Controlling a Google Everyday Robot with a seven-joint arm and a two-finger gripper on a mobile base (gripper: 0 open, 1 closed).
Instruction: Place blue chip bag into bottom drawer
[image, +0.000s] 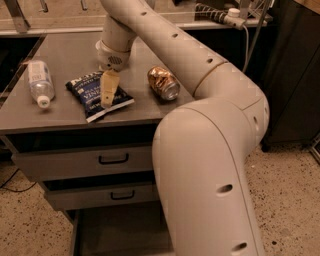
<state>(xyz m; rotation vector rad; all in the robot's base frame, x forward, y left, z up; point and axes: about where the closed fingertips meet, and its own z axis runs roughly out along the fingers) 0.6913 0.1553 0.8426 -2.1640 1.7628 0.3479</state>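
The blue chip bag (92, 97) lies flat on the gray cabinet top (75, 55), near its front edge. My gripper (107, 101) hangs from the wrist straight over the middle of the bag, its tip at or just above the bag's surface. The bottom drawer (120, 232) is pulled out below the two upper drawers, and its dark flat floor shows. My arm's large link covers the drawer's right part.
A clear water bottle (39, 82) lies on the left of the cabinet top. A gold can (163, 83) lies on its side to the right of the bag. The top drawer (82, 162) and the middle drawer (102, 195) are closed. A dark cabinet (295, 75) stands at right.
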